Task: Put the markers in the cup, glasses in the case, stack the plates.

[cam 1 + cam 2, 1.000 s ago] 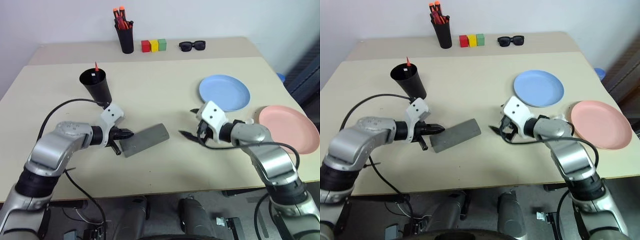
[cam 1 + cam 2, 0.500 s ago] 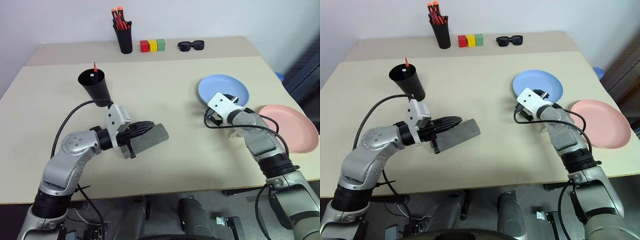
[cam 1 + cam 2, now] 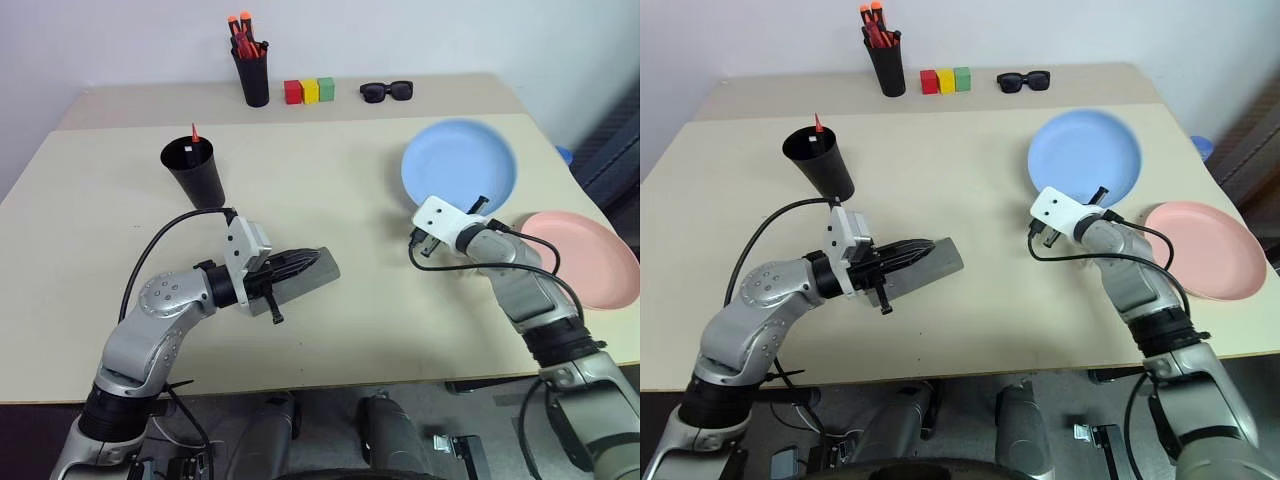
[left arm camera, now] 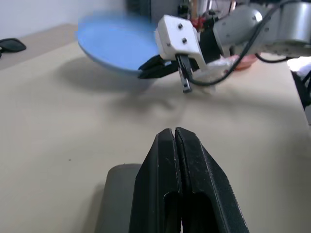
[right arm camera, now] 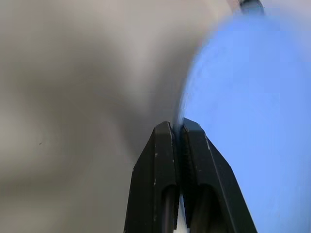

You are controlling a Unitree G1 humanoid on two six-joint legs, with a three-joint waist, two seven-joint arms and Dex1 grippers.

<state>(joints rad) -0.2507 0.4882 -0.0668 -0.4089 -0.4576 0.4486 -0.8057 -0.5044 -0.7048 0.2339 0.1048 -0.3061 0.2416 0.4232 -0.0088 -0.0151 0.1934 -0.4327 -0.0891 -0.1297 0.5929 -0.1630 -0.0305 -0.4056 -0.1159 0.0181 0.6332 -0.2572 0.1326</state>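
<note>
While the right end effector (image 5: 176, 133) pinches the near rim of the light blue plate (image 3: 460, 165), tilting it up off the counter (image 3: 330, 190), the salmon plate (image 3: 590, 255) lies flat by the right edge, slightly overhanging. The left end effector (image 4: 174, 141), fingers pressed together, rests over the closed grey case (image 3: 300, 282). One black cup (image 3: 194, 172) holds what looks like a red marker tip (image 3: 193, 131). Open counter lies between the arms.
</note>
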